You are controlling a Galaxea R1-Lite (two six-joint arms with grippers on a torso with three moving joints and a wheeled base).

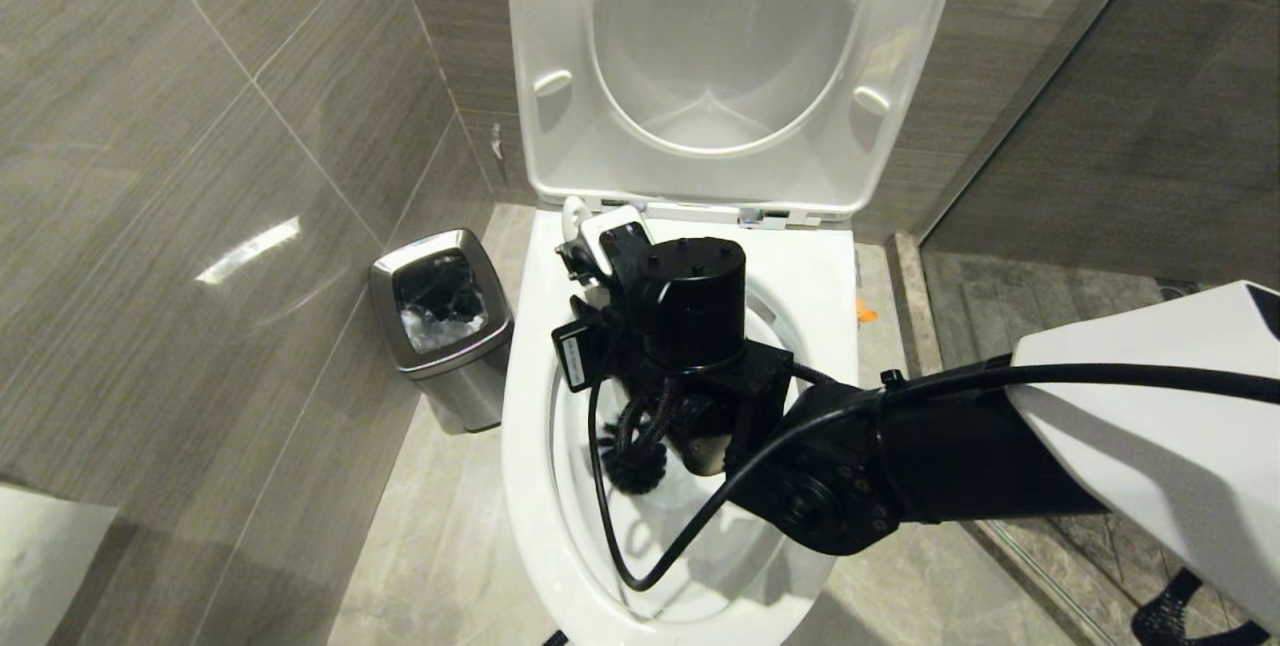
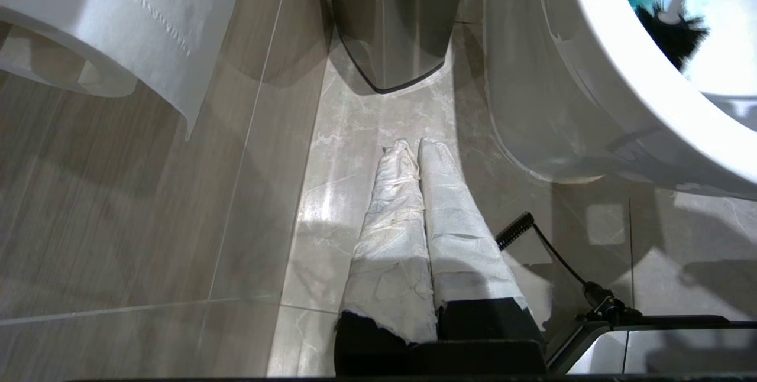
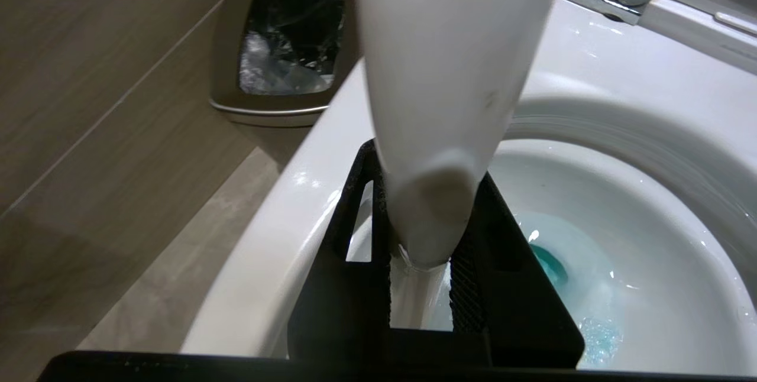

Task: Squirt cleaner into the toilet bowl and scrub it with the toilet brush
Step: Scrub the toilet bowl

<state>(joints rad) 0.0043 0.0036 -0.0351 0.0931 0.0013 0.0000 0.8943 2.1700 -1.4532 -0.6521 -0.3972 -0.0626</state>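
Right gripper (image 3: 420,264) narrowly clamped around toilet brush (image 3: 443,74) handle, over toilet bowl (image 3: 621,133).

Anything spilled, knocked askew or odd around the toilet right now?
Nothing stands out. The cleaner sits inside the toilet bowl, the right pincer grips the toilet brush, and the steel bin stands upright beside it.

One toilet bowl (image 1: 525,446) fills the middle of the head view, with one raised seat and lid (image 1: 700,56) at its 12 o'clock. One toilet brush (image 1: 632,461) is in the bowl. One steel bin (image 1: 440,326) stands at the bowl's 9 o'clock. One patch of turquoise cleaner (image 3: 550,264) shows in the water. One toilet roll (image 2: 118,21) hangs on the wall. Two grippers show: the right gripper (image 3: 420,252) and the left gripper (image 2: 414,148).
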